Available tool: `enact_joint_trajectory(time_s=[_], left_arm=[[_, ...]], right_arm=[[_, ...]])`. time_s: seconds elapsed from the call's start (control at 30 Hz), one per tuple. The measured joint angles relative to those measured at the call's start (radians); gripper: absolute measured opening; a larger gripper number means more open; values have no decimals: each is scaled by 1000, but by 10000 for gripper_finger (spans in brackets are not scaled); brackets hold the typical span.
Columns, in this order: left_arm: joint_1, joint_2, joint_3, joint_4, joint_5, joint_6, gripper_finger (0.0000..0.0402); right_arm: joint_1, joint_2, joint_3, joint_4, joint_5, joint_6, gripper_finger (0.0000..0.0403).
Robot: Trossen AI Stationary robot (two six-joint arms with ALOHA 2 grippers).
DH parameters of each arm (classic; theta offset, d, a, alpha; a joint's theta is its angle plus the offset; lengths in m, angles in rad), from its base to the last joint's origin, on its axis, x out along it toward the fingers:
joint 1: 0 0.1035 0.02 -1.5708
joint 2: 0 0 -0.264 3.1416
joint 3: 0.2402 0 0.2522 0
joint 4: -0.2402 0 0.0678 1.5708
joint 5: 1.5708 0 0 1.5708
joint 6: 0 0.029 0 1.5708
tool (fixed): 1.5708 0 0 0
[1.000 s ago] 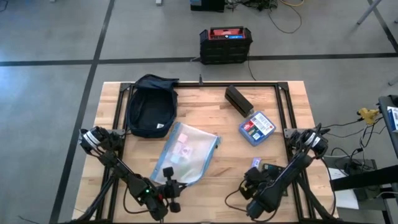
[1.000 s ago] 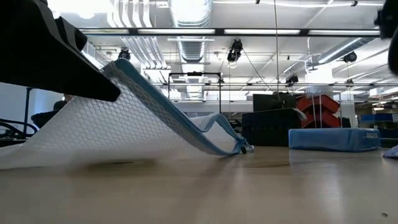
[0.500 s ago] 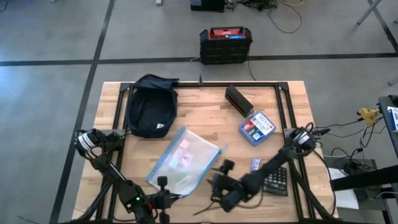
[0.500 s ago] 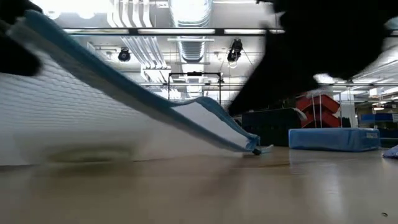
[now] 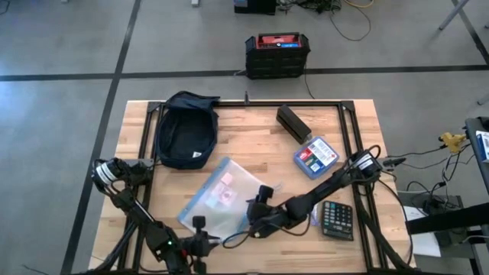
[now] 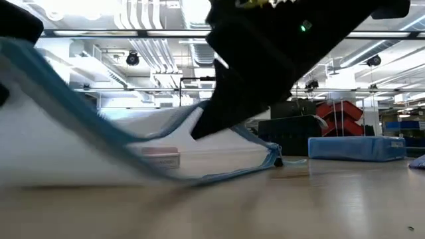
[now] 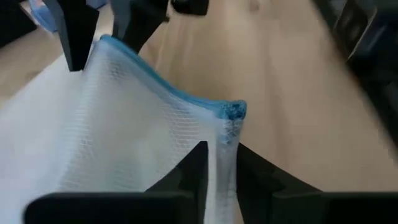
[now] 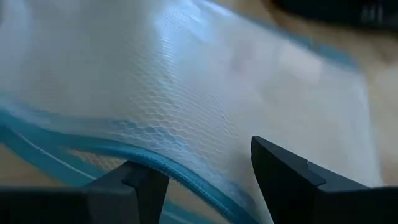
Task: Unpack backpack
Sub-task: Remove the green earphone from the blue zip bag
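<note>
Right gripper [image 5: 258, 208] now over one mesh pouch [image 5: 218, 197] — one backpack [image 5: 183, 130] beyond.

Robotics lab: exposed ceiling ducts [image 6: 199, 16], concrete floor [image 5: 61, 46], wooden bench [image 5: 252, 137].

Bright, even light from ceiling lamps [image 6: 166, 33], with glare on them in the low view; both wrist views are blurred; shadows on the table [image 5: 260, 153] are soft

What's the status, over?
Left pincer shut on mesh pouch. Right pincer open at its edge. Backpack behind, untouched.
</note>
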Motion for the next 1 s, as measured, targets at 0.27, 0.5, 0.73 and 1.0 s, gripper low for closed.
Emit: enact_joint_trajectory(time_s=[0.27, 0.5, 0.73, 1.0], left_arm=[[0, -105, 0, -161, -28, 31, 138], [-2, -249, 0, -177, 47, 19, 180], [36, -274, -2, -162, -114, -1, 194], [191, -109, -6, -9, -134, 4, 210]], right_arm=[[-14, 2, -3, 41, 172, -325, 200], [-43, 2, -6, 51, 169, -486, 188], [-47, 2, -7, 195, 169, -674, 192], [-78, 2, -7, 255, 153, -689, 191]])
